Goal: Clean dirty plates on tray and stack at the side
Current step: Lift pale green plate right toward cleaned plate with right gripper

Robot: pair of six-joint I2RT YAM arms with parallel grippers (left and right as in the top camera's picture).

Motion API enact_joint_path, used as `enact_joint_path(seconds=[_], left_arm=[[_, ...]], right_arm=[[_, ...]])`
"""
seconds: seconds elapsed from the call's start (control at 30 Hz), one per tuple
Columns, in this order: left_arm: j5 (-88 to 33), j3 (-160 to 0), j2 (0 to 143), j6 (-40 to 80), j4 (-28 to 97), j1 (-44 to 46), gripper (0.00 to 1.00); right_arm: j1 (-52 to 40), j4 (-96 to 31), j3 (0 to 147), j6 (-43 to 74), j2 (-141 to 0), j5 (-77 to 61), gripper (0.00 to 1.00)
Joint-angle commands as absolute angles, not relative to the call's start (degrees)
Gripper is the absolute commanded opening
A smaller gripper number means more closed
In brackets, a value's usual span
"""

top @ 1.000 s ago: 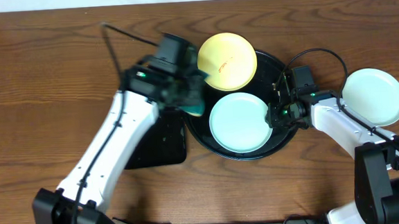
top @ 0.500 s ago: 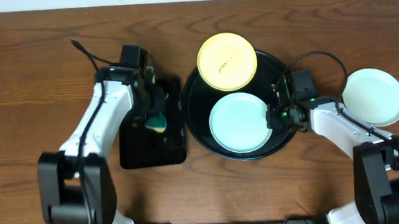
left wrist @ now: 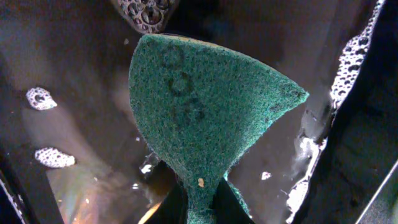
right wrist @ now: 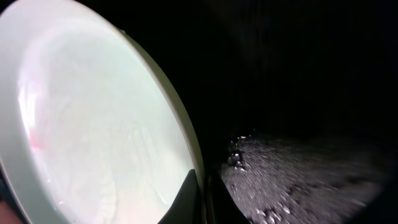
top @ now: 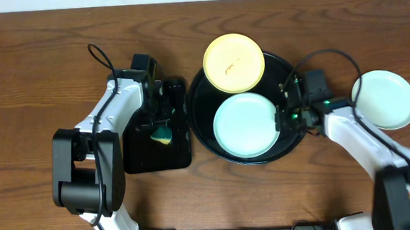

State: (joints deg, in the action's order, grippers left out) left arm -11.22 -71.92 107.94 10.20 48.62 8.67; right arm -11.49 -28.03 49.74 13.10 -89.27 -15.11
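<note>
The round black tray (top: 292, 147) holds a pale yellow plate (top: 233, 62) with orange smears at its far rim and a pale mint plate (top: 245, 125) in the middle. My right gripper (top: 282, 119) is shut on the mint plate's right rim (right wrist: 186, 143), and faint red smears show on the plate's left side in the right wrist view. A second mint plate (top: 384, 100) lies on the table at the right. My left gripper (top: 159, 128) is shut on a green sponge (left wrist: 199, 118) and holds it over the wet rectangular black tray (top: 142, 156).
The rectangular tray (left wrist: 62, 99) holds water and soap foam. Cables arch over both wrists. The wooden table (top: 38, 75) stretches left and in front of the trays.
My left arm has swung left from the round tray and carried the sponge down onto the rectangular tray. My right gripper has closed on the mint plate.
</note>
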Motion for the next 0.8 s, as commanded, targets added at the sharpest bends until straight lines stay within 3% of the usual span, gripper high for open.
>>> enact_joint_path(seconds=[0.0,0.4,0.77], left_arm=[[-10.94,-71.77,107.98,9.02,48.16,8.32,0.07],[-10.94,-71.46,108.03,9.02,45.74,8.32,0.07],[-10.92,-71.46,108.03,9.02,45.45,8.32,0.07]], right_arm=[[-11.35,-29.04,52.82,8.95,-81.95,-9.37,0.01],[-19.55,-27.70,53.23,-3.62,-70.22,30.92,0.01],[-34.37,-17.93,53.23,-20.40,-70.30,51.24,0.01]])
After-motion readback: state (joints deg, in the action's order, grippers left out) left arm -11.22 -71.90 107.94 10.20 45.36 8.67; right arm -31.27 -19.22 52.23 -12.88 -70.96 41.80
